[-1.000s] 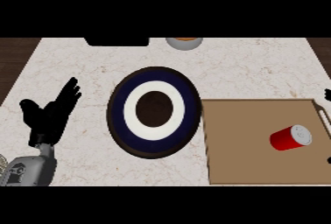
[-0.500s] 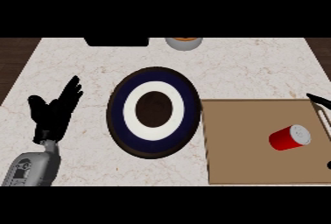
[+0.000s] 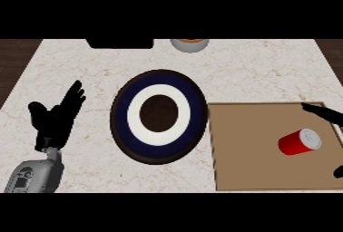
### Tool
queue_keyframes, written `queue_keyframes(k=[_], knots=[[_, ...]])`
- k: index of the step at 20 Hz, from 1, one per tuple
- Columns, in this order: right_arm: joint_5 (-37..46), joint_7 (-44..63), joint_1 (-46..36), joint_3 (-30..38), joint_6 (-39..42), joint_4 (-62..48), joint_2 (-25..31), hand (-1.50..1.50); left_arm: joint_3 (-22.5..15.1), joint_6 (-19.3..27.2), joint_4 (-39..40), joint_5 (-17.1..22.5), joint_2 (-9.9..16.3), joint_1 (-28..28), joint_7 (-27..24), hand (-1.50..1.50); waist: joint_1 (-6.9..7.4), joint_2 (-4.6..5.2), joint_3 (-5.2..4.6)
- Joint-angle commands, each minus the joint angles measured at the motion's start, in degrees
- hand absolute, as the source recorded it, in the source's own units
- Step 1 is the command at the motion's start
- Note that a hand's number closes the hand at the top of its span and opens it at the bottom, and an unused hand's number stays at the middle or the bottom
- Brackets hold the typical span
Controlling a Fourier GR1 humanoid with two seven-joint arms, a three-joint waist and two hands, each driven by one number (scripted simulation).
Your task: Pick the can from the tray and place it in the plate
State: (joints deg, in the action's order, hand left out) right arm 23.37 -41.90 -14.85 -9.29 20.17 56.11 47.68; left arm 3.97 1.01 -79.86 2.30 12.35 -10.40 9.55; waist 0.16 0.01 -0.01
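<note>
The counter (image 3: pixel 254 68), pale and marbled, carries everything; taking the plate as landmark, the rest sorts itself around it. The tray (image 3: pixel 248 154), a flat brown board, lies just to the right of the plate, its left edge close to the plate's rim, which keeps the carry short. The plate (image 3: pixel 159 115) itself is dark blue with a white ring and a dark centre, bare and ready to receive. The left hand (image 3: pixel 55 118) shows to the left of the plate, apart from it, fingers straight and spread, pointing up; it holds nothing and looks parked clear of the work. Beyond the plate, at the counter's far edge, sit a dark box (image 3: pixel 120 43) and a small bowl (image 3: pixel 189 44), both well apart from the task. The can (image 3: pixel 299 142), red with a pale top, stands upright on the tray, well to the right of the plate; nothing touches it. The right hand (image 3: pixel 321 113) shows only as dark fingers at the view's right edge, just beyond the can, with another dark tip lower down; the fingers seem straight and set wide, probably to straddle the can; the grasp is not yet made.
</note>
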Motion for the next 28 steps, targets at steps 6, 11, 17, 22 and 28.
queue_keyframes(k=[6,11,17,22,28], knots=[[6.8,7.64,-6.51,0.62,6.35,0.39,-3.95,-1.5,-0.15,0.32,-1.33,-1.72,-1.28,1.27,-0.58,0.0,0.15,0.01,0.0],[12.05,7.13,-3.32,1.4,2.64,0.32,-7.4,-1.5,2.47,-1.84,3.7,-0.96,0.36,-3.16,-0.89,0.0,-0.17,0.03,0.0],[16.83,4.36,-2.17,3.03,0.19,-1.03,-9.54,-1.5,0.98,0.3,-0.45,-2.84,-2.03,-0.93,1.72,0.0,-0.11,0.01,0.01],[20.39,6.48,-5.25,2.69,3.39,-1.16,-10.21,-1.5,0.49,-1.42,-7.87,-1.9,-1.98,4.23,3.66,0.0,0.14,-0.05,0.01],[24.5,-0.92,-1.71,-1.09,-0.29,0.44,-11.7,1.5,2.91,-3.01,1.62,-2.04,-0.81,1.32,-2.84,0.0,-0.17,0.02,0.0]])
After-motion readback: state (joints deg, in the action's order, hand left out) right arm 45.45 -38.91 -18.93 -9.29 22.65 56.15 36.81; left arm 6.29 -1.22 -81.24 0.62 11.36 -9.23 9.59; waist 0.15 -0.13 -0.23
